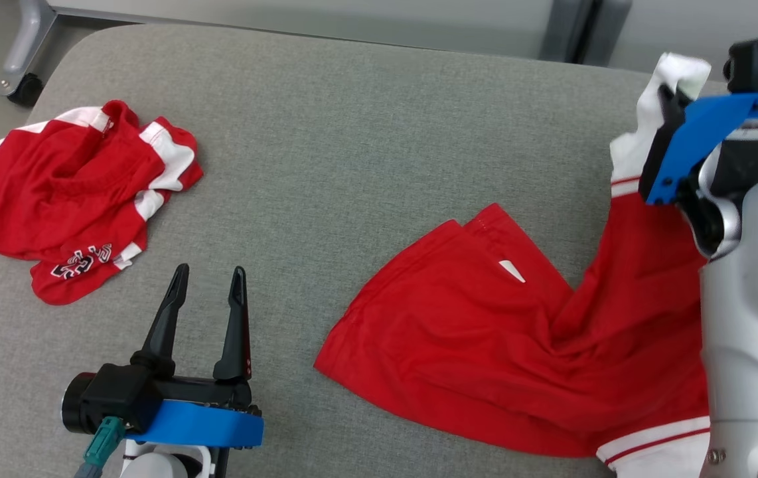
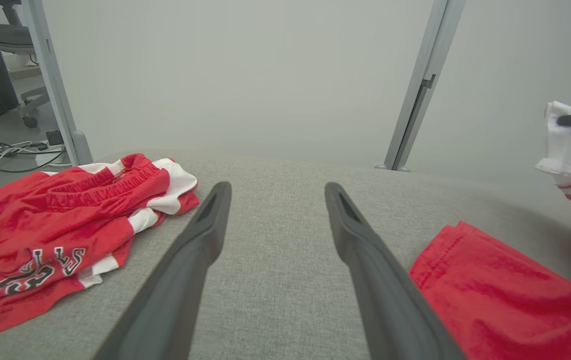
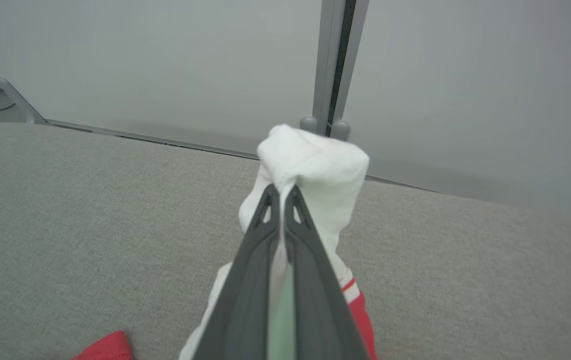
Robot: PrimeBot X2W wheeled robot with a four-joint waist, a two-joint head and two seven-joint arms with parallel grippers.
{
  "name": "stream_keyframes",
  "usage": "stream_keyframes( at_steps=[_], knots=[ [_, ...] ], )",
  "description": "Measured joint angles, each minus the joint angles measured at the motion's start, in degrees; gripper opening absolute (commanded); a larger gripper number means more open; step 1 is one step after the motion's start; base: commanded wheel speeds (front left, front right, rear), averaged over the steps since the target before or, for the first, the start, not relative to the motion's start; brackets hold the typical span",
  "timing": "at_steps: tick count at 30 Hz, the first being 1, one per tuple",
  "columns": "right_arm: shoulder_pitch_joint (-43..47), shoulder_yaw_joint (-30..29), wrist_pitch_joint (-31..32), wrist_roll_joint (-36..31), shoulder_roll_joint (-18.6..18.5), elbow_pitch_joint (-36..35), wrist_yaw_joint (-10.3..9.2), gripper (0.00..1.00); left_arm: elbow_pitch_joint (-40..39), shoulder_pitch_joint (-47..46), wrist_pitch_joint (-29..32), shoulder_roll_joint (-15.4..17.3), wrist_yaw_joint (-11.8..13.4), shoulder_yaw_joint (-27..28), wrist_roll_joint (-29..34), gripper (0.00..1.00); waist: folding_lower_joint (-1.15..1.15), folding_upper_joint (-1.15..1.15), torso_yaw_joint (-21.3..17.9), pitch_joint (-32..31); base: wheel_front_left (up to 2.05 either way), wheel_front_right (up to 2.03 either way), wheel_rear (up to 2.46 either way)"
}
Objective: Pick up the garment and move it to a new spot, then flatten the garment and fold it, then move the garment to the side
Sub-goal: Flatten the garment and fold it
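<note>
Red-and-white garment (image 1: pixel 485 332), one end raised, right tool (image 3: pixel 281 192) clamped on it; left tool (image 1: pixel 211 269) spread apart, empty

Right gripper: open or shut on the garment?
Shut: the right gripper pinches the garment by its white band, that end raised off the table.
</note>
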Motion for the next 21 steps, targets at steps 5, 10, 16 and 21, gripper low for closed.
stream_keyframes(
  at_steps=[5,10,16,21],
  knots=[
    [-8.2,-3.7,-7.6,-3.2,0.2,5.0,0.00,0.00,0.2,-1.0,0.0,-0.4,0.0,-1.0,-0.2,1.00,0.00,0.00,2.4,1.1,0.00,0.00,0.00],
    [-14.4,-9.3,-14.7,-7.3,0.3,9.6,0.00,0.00,0.4,-1.2,0.0,-0.6,0.0,-1.4,-0.5,1.00,0.00,0.00,5.0,2.3,0.00,0.00,0.00],
    [-18.1,-14.5,-20.5,-12.0,0.3,15.4,0.00,1.00,0.6,-1.4,0.0,-0.8,0.0,-1.4,-0.6,1.00,-0.01,0.00,6.7,2.9,0.00,0.00,0.00],
    [-17.9,-16.2,-22.0,-13.9,0.2,20.9,0.00,1.00,0.8,-1.4,0.0,-0.9,0.0,-1.1,-0.6,1.00,-0.01,0.00,6.1,2.3,0.00,0.00,0.00]
  ],
)
